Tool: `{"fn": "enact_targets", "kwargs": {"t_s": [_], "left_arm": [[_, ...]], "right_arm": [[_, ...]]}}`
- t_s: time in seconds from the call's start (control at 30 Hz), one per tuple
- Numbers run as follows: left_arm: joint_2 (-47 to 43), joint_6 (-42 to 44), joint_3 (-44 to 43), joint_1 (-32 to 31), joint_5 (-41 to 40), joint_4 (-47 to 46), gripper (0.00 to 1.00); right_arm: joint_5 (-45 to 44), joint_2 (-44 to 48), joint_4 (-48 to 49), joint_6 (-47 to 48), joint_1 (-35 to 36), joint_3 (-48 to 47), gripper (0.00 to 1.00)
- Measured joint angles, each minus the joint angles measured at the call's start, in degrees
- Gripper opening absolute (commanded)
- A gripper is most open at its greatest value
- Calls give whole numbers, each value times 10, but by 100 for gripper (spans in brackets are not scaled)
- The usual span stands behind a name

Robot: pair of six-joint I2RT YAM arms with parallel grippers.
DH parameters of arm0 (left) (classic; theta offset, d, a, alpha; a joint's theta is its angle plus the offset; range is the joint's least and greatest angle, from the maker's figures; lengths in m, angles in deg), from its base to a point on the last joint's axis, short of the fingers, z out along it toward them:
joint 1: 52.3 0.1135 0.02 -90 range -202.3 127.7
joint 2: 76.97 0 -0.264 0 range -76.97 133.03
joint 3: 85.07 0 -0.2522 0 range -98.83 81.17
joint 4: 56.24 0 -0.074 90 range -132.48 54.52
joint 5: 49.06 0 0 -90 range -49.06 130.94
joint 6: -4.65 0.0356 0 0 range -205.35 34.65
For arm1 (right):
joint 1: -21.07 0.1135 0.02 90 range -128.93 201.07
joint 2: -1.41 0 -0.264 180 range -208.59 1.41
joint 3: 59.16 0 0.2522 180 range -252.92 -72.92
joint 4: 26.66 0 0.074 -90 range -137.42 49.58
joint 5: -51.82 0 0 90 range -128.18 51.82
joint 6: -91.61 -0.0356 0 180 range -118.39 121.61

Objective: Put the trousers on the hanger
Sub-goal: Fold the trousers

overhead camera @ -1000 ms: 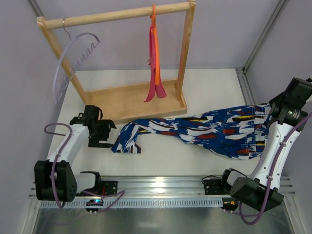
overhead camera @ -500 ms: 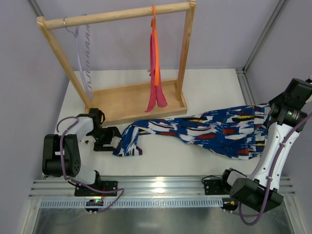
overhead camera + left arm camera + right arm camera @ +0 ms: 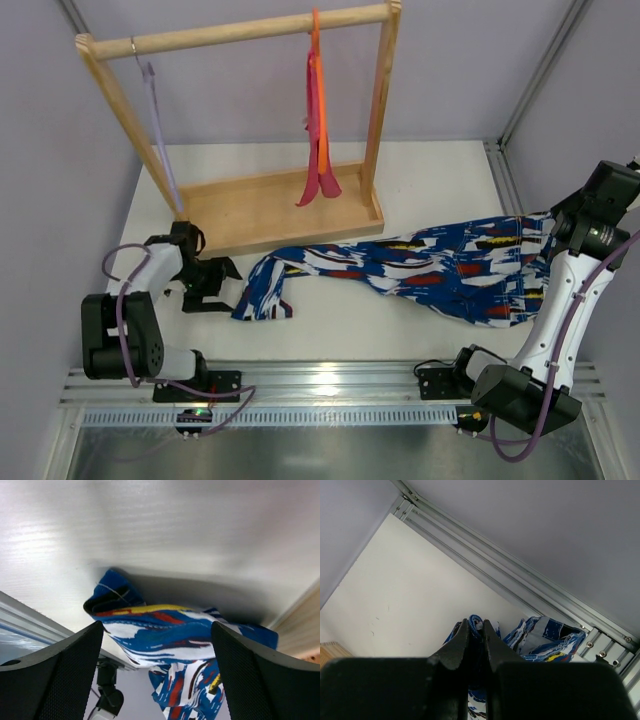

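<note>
Trousers [image 3: 400,265] of soft fabric, in a bold blue, white, red and black brushstroke print, are stretched out with the left part lying on the white counter [image 3: 430,180] and the right end held up above it. They are running from a bunched end at front left to a wider end at the right edge.

I am keeping the right end effector [image 3: 475,627] pinched tight on that right end. Its wrist view is showing printed cloth caught between the closed fingers, with more of it crumpled just behind them.

I am holding the left end effector [image 3: 225,288] low over the counter just beside the bunched left end, with its fingers spread wide and gripping nothing. In its wrist view the folded tip of the trousers is sitting ahead, between the two black finger pads [image 3: 55,675]. I cannot tell whether either pad is touching it.

Behind the left arm, the thin pale lilac translucent plastic hanger [image 3: 163,150] is hanging by its metal hook from the top bar of a light wooden rack [image 3: 280,205]. It is turned edge-on to the overhead camera.

Further right on the same bar, a plain pink cloth [image 3: 320,150] is drooping from an orange hanger [image 3: 315,40], well apart from the lilac one.
</note>
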Motion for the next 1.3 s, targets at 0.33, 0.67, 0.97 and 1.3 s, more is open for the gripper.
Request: {"fn": "enact_targets", "kwargs": {"t_s": [0.33,0.67,0.97,1.3], "left_arm": [[-90,-42,2,12,-30,41,92],[-88,-34,70,40,-26,46,92],[-50,-33,78,40,3,4,86],[-29,-38,105,40,20,-42,42]], "right_arm": [[2,0,0,0,2,0,4],[-5,19,2,3,12,7,4],[-5,24,8,3,12,12,4],[-6,29,12,2,12,19,4]]}}
